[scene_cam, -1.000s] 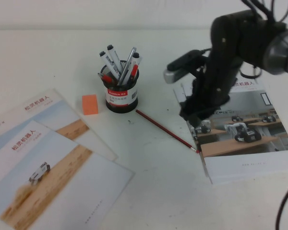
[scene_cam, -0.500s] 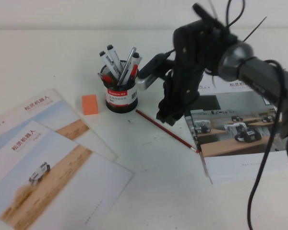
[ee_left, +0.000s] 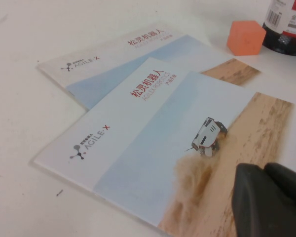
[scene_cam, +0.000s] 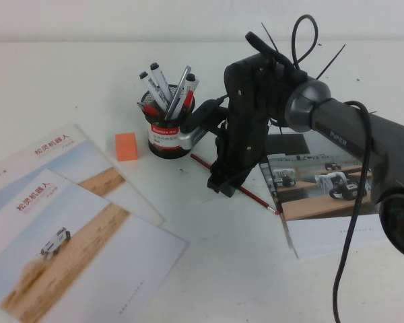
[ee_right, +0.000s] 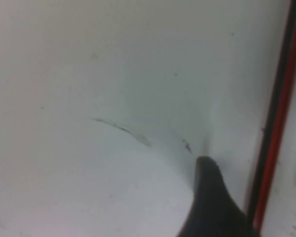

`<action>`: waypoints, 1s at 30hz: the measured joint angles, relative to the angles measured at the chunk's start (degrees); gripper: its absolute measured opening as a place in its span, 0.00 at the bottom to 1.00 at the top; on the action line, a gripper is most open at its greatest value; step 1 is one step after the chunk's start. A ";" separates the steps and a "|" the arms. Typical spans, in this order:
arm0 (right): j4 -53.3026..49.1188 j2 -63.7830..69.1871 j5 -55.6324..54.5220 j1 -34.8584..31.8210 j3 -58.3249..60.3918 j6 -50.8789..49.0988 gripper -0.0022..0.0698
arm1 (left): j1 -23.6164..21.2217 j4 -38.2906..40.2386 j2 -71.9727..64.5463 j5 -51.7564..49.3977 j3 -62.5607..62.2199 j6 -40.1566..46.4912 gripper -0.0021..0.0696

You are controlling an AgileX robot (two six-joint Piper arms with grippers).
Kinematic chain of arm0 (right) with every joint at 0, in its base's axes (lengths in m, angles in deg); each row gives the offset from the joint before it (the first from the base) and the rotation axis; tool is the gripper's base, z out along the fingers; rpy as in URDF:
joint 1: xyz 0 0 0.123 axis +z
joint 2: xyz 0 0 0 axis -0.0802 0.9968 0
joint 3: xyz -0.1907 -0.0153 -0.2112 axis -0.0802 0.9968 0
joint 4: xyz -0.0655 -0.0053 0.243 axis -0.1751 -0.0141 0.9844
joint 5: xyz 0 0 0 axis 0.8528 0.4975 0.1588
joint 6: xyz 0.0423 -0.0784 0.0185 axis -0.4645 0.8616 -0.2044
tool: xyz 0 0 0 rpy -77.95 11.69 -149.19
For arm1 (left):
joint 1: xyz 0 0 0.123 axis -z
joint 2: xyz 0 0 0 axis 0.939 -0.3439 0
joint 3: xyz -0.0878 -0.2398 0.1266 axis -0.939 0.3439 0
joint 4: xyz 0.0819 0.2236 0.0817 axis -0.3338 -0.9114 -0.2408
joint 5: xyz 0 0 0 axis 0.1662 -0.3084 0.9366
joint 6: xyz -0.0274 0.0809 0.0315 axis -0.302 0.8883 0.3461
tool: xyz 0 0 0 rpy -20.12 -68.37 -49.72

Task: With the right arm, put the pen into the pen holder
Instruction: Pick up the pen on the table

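The pen (scene_cam: 259,200) is a thin dark red stick lying diagonally on the white table, between the pen holder (scene_cam: 170,134) and the book. The holder is a black mesh cup with a red and white label, holding markers and a silver pen. My right gripper (scene_cam: 222,185) is low over the middle of the pen. In the right wrist view it (ee_right: 256,177) is open, with one finger (ee_right: 207,202) on one side of the pen (ee_right: 278,113) and the other at the frame's edge. My left gripper (ee_left: 261,170) is in front of the booklets, its fingers together and empty.
An orange eraser block (scene_cam: 126,146) lies left of the holder. Two overlapping booklets (scene_cam: 67,222) cover the left front of the table. A thick book (scene_cam: 343,202) lies at the right, touching the pen's pale tip. The right arm's cables loop above it.
My right arm has swung left from above the book and come down onto the middle of the pen. The pen and holder have not moved.
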 joint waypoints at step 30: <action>13.19 -16.41 -7.17 -1.62 18.05 -3.13 0.05 | 0.00 0.00 0.00 0.00 0.00 0.00 0.03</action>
